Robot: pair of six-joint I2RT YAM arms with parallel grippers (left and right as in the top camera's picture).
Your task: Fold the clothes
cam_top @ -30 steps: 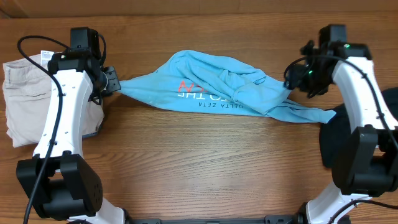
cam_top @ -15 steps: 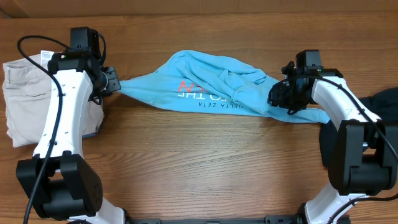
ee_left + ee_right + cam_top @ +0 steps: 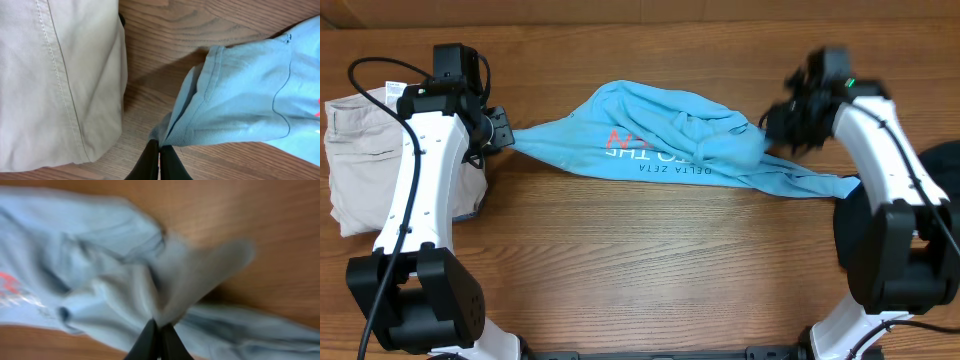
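left end effector (image 3: 159, 160) and right end effector (image 3: 160, 336) each pinch shut on opposite sides of the light blue t-shirt (image 3: 660, 135), i judge to stretch it flat on the surface (image 3: 640, 260).

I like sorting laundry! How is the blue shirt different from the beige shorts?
The shirt is light blue with lettering; the shorts are plain beige. The shirt lies stretched and rumpled mid-table; the shorts sit in a compact pile at the left. The left gripper and right gripper both pinch the shirt; neither holds the shorts. Both are cloth on the wooden table.
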